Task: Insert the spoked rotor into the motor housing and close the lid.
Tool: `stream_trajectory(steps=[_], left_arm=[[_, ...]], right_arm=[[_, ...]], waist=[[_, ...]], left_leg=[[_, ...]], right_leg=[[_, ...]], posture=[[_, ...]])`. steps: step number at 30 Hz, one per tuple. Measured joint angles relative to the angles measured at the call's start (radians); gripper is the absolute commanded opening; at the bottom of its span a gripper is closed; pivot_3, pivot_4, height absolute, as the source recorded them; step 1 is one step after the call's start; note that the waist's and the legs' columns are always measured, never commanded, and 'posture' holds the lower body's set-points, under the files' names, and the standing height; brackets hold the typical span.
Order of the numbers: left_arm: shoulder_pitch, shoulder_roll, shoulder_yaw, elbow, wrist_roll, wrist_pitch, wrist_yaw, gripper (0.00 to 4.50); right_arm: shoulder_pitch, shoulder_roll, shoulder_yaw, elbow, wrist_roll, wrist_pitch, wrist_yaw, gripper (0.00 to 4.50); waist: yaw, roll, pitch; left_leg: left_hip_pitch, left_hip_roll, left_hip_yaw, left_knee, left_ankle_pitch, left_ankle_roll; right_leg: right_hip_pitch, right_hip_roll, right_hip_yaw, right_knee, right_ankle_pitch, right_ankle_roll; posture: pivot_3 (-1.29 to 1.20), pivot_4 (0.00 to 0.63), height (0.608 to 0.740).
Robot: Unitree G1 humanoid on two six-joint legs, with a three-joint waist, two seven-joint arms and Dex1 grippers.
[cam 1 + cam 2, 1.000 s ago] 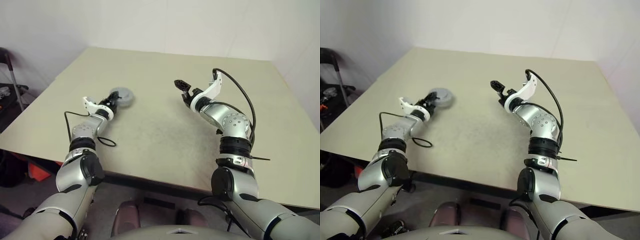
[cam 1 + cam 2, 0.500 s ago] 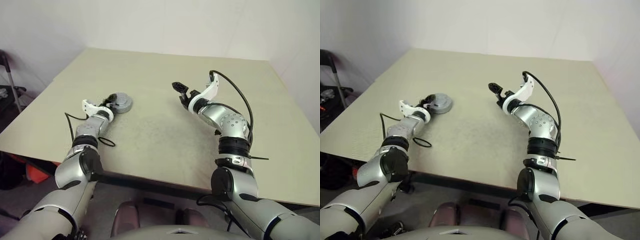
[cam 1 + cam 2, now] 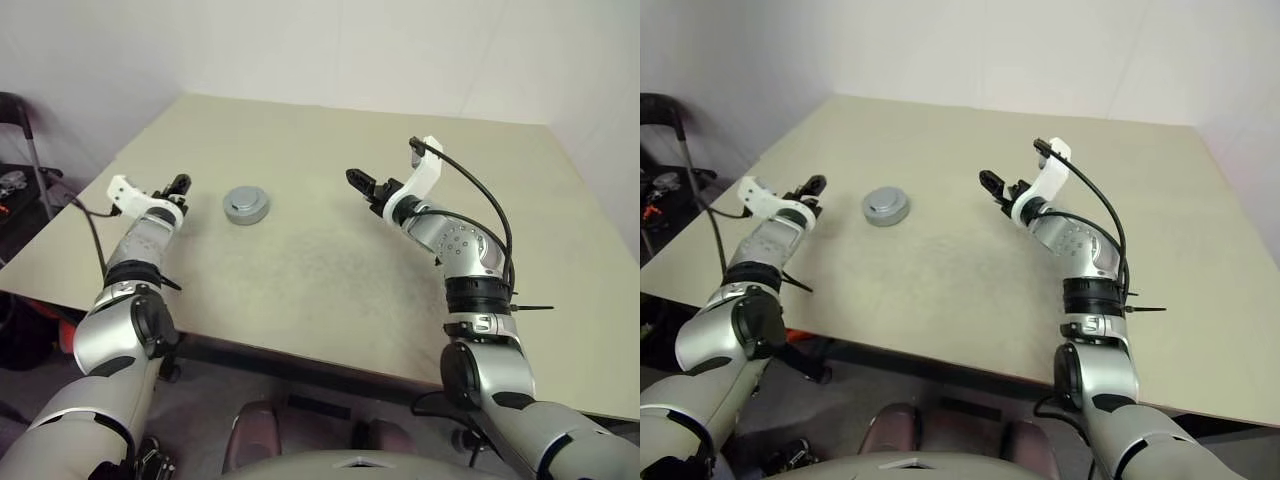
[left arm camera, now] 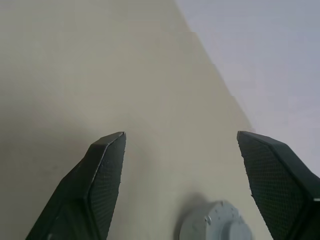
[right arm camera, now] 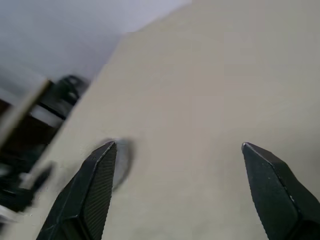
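Observation:
The motor housing (image 3: 245,205) is a squat round grey piece lying flat on the beige table (image 3: 330,270), left of centre, with a flat lid and small raised hub on top. Its edge also shows low between my left fingers as the housing (image 4: 215,227). The spoked rotor is hidden. My left gripper (image 3: 176,186) hovers to the left of the housing, apart from it, open and empty (image 4: 180,135). My right gripper (image 3: 361,183) hangs over the table's middle, to the right of the housing, pointing leftward, open and empty (image 5: 177,145).
A black-framed stand (image 3: 18,115) sits beyond the table's left edge. A pale wall (image 3: 350,50) rises behind the far edge. A wide bare stretch of tabletop (image 3: 310,250) lies between the two arms.
My left gripper let go of the housing, opened partway and drew away to the left and upward. The housing stays flat on the table. The right wrist rolled in place.

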Motion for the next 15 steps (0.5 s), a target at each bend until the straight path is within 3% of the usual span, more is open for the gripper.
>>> stream_trajectory(steps=[3, 7, 11, 15], left_arm=[[0.011, -0.051, -0.155, -0.115, 0.105, -0.053, -0.120, 3.75], [0.087, -0.084, -0.408, -0.342, 0.244, -0.067, -0.323, 3.75], [0.146, -0.102, -0.541, -0.437, 0.326, -0.087, -0.416, 3.75], [0.186, -0.117, -0.604, -0.469, 0.370, -0.101, -0.460, 3.75]], right_arm=[[0.042, -0.090, 0.055, -0.007, -0.107, -0.112, 0.095, 4.50], [0.111, -0.339, 0.115, 0.001, -0.201, -0.144, 0.322, 4.50], [0.130, -0.427, 0.131, 0.066, -0.273, -0.206, 0.430, 4.50], [0.131, -0.443, 0.139, 0.138, -0.331, -0.254, 0.474, 4.50]], waist=[[0.000, -0.001, 0.000], [-0.001, -0.002, 0.001], [-0.027, -0.002, 0.001], [-0.040, -0.002, 0.001]], left_leg=[[-0.001, -0.001, 0.000, 0.002, 0.000, 0.000], [-0.001, -0.002, 0.001, 0.002, 0.000, 0.001], [0.000, 0.000, 0.002, 0.002, -0.001, 0.003], [0.003, 0.001, 0.002, 0.003, 0.000, 0.005]], right_leg=[[0.000, -0.002, 0.000, 0.000, 0.001, 0.001], [0.001, -0.006, 0.001, 0.000, 0.000, 0.002], [0.001, -0.001, 0.001, 0.002, -0.001, -0.004], [0.001, 0.001, 0.003, 0.007, -0.002, -0.008]], posture=[[0.00, 0.000, 0.740], [0.00, 0.000, 0.740], [0.00, 0.000, 0.740], [0.00, 0.000, 0.740]])
